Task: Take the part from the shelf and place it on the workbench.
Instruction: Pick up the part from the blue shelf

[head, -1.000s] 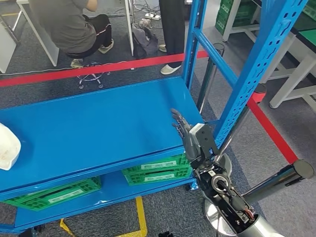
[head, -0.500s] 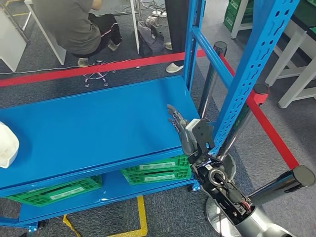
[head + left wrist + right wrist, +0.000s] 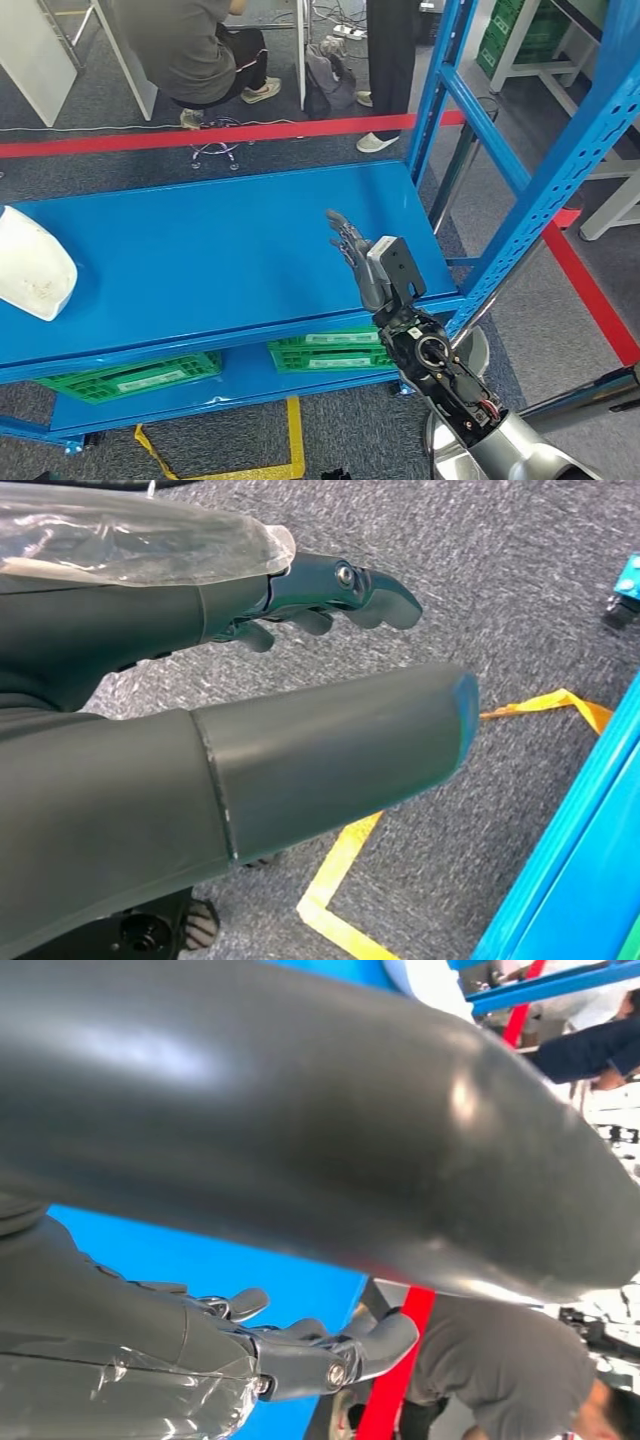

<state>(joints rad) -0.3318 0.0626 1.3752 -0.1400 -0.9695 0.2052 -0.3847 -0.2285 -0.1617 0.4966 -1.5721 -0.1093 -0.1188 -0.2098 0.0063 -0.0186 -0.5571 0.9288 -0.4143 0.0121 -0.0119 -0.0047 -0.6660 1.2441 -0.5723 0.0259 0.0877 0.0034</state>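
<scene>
The part (image 3: 30,275), a white rounded piece, lies on the blue shelf board (image 3: 204,250) at its far left. My right hand (image 3: 355,255) is held over the right front of that board, far from the part, with its fingers spread and nothing in them. In the right wrist view the right hand (image 3: 302,1210) shows its dark fingers (image 3: 332,1355) stretched out above the blue board. My left hand (image 3: 226,680) hangs over grey carpet, its fingers (image 3: 340,585) extended and holding nothing.
Three green crates (image 3: 328,350) (image 3: 128,378) sit on the lower shelf. A blue upright post (image 3: 558,170) rises right of my right arm, with a chrome stanchion (image 3: 581,395) below it. Behind the red barrier belt (image 3: 226,135) one person (image 3: 189,45) sits and another (image 3: 389,60) stands.
The camera has turned left, so the whole scene slid right and more of the white part shows. My right hand stays open and reaches a little farther over the shelf board.
</scene>
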